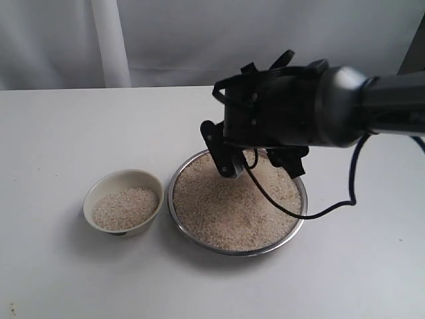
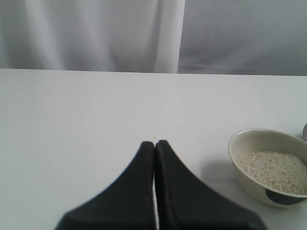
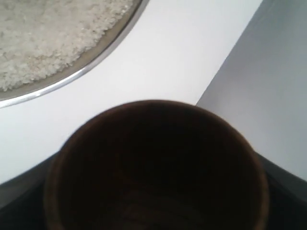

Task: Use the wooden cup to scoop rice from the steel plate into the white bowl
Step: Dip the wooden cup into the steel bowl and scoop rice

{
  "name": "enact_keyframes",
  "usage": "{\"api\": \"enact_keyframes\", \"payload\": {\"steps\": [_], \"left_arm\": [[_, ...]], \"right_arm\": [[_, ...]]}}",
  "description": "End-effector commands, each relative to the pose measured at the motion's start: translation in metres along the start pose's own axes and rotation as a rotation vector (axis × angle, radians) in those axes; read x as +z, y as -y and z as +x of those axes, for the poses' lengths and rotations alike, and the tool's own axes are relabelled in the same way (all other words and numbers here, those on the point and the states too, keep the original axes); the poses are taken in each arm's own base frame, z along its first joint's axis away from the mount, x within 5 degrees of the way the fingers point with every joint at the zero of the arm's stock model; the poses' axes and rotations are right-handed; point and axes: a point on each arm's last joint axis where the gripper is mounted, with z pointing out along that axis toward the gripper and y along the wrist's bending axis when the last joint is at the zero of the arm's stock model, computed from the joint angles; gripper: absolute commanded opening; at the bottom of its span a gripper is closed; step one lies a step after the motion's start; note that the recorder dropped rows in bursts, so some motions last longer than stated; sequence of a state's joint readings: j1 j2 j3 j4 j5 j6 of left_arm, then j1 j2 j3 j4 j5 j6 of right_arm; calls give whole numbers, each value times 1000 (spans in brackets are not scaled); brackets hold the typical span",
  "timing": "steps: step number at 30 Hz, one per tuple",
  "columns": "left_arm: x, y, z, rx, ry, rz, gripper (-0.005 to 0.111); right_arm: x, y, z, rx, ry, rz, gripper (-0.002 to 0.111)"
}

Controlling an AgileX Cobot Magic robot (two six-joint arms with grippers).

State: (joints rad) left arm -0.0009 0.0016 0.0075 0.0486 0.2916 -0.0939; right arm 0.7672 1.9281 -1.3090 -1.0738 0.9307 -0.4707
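The steel plate (image 1: 236, 252) lies mid-table, full of rice (image 1: 232, 209). Left of it stands the white bowl (image 1: 99, 222), holding a low heap of rice (image 1: 126, 207). My right gripper (image 1: 259, 159) hangs over the plate's far edge. The arm hides the wooden cup in the exterior view. In the right wrist view the gripper is shut on the wooden cup (image 3: 156, 167). The cup's inside is dark and shows no rice, and the plate's rim (image 3: 91, 67) lies beyond it. My left gripper (image 2: 154, 143) is shut and empty, well above bare table, with the bowl (image 2: 244, 140) off to one side.
A black cable (image 1: 325, 209) loops from the right arm down over the plate's right rim to the table. A pale curtain (image 1: 109, 40) hangs behind the white table's far edge.
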Motion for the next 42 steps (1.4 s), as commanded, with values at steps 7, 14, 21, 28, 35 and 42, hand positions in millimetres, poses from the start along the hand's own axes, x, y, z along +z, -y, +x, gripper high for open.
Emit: {"api": "enact_keyframes", "payload": {"steps": [7, 14, 21, 28, 35, 42], "left_arm": [[-1, 0, -3, -6, 16, 6, 0], [-1, 0, -3, -6, 16, 6, 0], [-1, 0, -3, -6, 16, 6, 0], [-1, 0, -3, -6, 16, 6, 0], [-1, 0, -3, -6, 16, 6, 0], [-1, 0, -3, -6, 16, 6, 0]], "right_arm": [[36, -16, -27, -180, -79, 3, 0], [48, -25, -36, -214, -84, -25, 0], [54, -31, -41, -225, -83, -42, 0], [61, -38, -47, -236, -81, -68, 0], [59, -40, -54, -229, -38, -69, 0], [53, -41, -63, -238, -2, -55, 0]]}}
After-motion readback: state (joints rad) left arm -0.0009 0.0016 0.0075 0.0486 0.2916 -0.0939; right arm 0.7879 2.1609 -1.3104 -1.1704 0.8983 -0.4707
